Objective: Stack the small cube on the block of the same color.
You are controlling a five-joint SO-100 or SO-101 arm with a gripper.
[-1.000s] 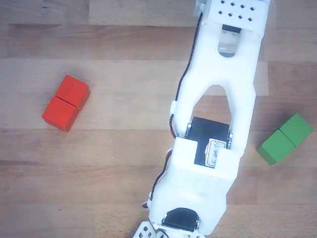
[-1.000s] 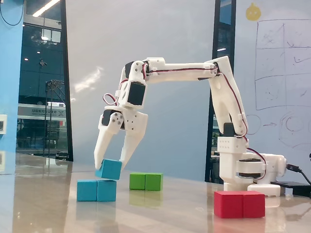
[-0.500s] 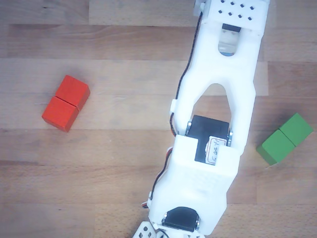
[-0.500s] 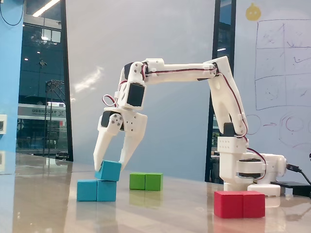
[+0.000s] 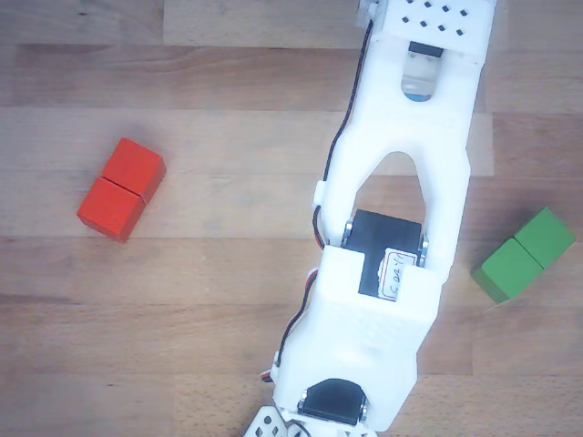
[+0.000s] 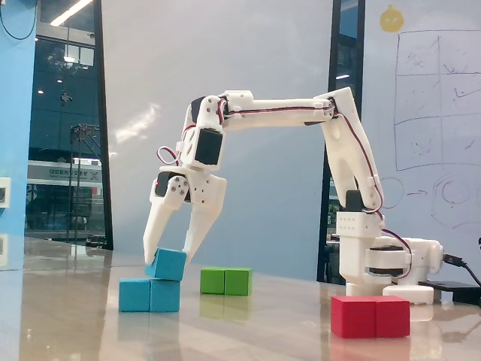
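Fixed view shows the gripper (image 6: 167,252) clamped on the small cube (image 6: 167,264), which sits tilted on the right half of the blue block (image 6: 149,295). Risk: releasing while the cube is tilted could let it tip or slide off the block's right edge. Red block (image 6: 370,316) and green block (image 6: 225,281) stand well apart.

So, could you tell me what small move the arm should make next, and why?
Probably open the jaws and let go. In the fixed view the gripper holds the small cube, which appears to rest, slightly tilted, on the right half of the blue block. If it isn't seated flat, a slight lowering first might help. The other view hides both behind the arm.
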